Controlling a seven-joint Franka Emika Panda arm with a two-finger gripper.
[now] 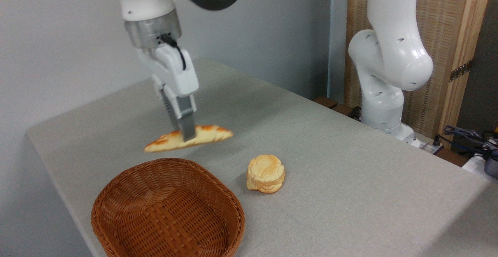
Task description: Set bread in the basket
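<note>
Fingers (186, 130) pinch the golden braided leaf-shaped loaf (206, 134) at mid-length; it hangs clear of the grey counter (350, 179), just beyond the far rim of the empty reddish-brown woven wicker basket (167, 210). We judge: carry nearer over the basket's middle, lower, then release. Round pale bun (265, 173) stays.

golden bread (206, 134) aloft, wicker basket (116, 210) empty

The arm is reaching down from upper left, its gripper (186, 132) pointing downward, fingers clamping the bread (188, 138).
</note>
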